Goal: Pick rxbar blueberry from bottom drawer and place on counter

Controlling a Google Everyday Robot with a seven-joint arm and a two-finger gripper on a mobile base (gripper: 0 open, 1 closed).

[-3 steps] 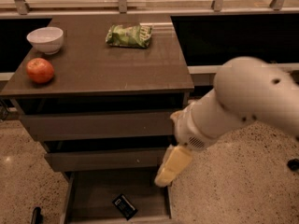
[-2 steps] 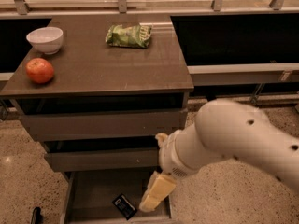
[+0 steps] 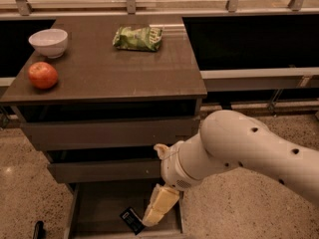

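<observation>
The rxbar blueberry [image 3: 131,219] is a small dark bar with pale print. It lies flat in the open bottom drawer [image 3: 99,208], near its front. My gripper [image 3: 154,214] hangs down from the white arm, with its cream fingers just right of the bar and over the drawer. I cannot tell if it touches the bar. The counter [image 3: 104,68] is the dark brown top of the cabinet above.
On the counter stand a white bowl [image 3: 49,42], a red apple [image 3: 43,74] and a crinkled green chip bag [image 3: 138,37]. Two shut drawers [image 3: 107,133] sit above the open one. The speckled floor lies around the cabinet. A railing runs behind.
My arm has moved left and down. The gripper has dropped from beside the drawer fronts to just over the open bottom drawer, close to the bar.
</observation>
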